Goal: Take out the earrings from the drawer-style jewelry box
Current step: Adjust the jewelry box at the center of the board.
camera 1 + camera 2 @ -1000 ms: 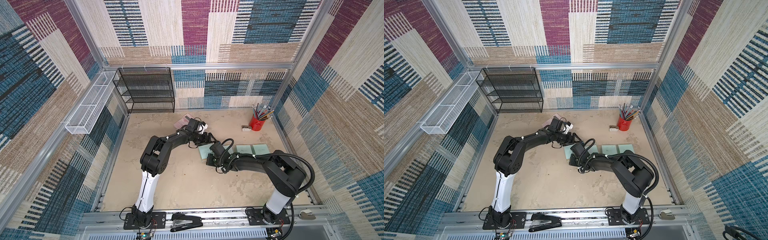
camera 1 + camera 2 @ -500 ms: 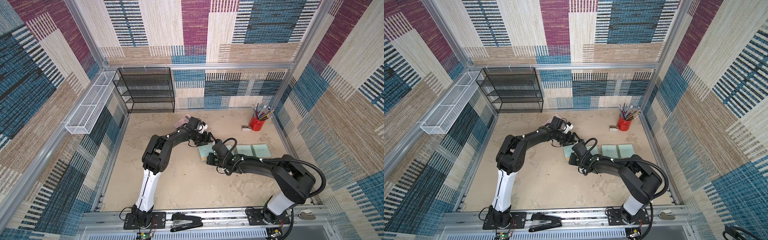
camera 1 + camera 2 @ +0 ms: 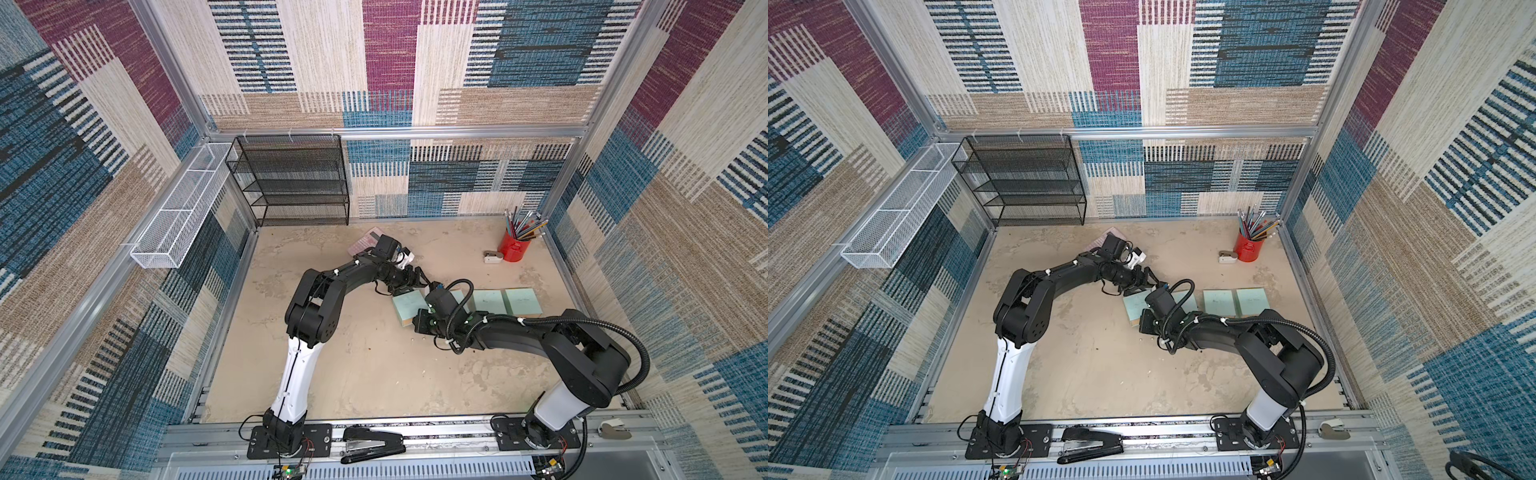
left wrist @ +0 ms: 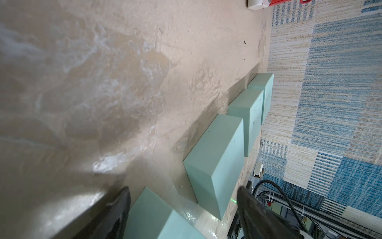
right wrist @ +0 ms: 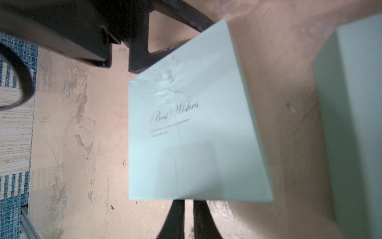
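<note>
Mint box [image 5: 186, 134] lies flat on worktop [image 5: 82, 144]. L pincer [image 4: 183, 190] is part shut on its far end, holding it steady. R pincer [image 5: 191, 209] is nearly closed at its near edge; can't tell if it grips anything. Tiny pale speck, poss. an earring [image 5: 290, 107], lies on worktop btwn box & neighbour box [image 5: 351, 124].

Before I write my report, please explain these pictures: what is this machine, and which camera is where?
Two robot arms, left and right, stand on a front rail. Both top views look down from above; each wrist view comes from a camera on one arm. Four mint-green boxes lie in a row on the floor. The left end effector is part shut, its fingers holding the end box. The right end effector sits at that box's opposite edge, fingers close together; whether they pinch anything is hidden. A red cup of pencils stands farther back.
</note>
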Action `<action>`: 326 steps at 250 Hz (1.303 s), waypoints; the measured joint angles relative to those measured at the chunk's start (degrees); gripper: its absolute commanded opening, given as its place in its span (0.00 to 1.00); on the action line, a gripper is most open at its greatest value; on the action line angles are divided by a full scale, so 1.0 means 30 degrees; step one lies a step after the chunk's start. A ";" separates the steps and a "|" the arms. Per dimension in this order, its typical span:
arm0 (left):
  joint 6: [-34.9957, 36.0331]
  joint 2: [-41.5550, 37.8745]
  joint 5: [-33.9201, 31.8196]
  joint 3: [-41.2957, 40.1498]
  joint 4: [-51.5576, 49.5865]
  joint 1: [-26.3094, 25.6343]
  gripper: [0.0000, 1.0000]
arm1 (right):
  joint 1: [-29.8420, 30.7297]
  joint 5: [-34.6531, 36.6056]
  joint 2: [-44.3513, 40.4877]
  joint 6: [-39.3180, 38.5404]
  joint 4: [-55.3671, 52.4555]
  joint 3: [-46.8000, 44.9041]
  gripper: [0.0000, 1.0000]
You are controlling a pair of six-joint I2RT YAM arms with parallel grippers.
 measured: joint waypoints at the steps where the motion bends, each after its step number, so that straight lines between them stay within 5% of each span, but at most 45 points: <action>1: 0.0000 0.0000 0.0000 0.0000 0.0000 0.0007 0.81 | 0.0000 -0.0007 0.0007 0.0000 0.0000 0.0015 0.14; 241: -0.0670 0.0576 0.1705 0.1122 -0.0576 0.0503 0.81 | 0.0197 -0.1814 0.0437 -0.0233 0.0729 0.0401 0.36; 326: -0.1319 0.0168 0.2091 0.0692 0.0146 0.1428 0.81 | 0.0197 -0.2572 0.0503 -0.0357 0.1129 0.0648 0.51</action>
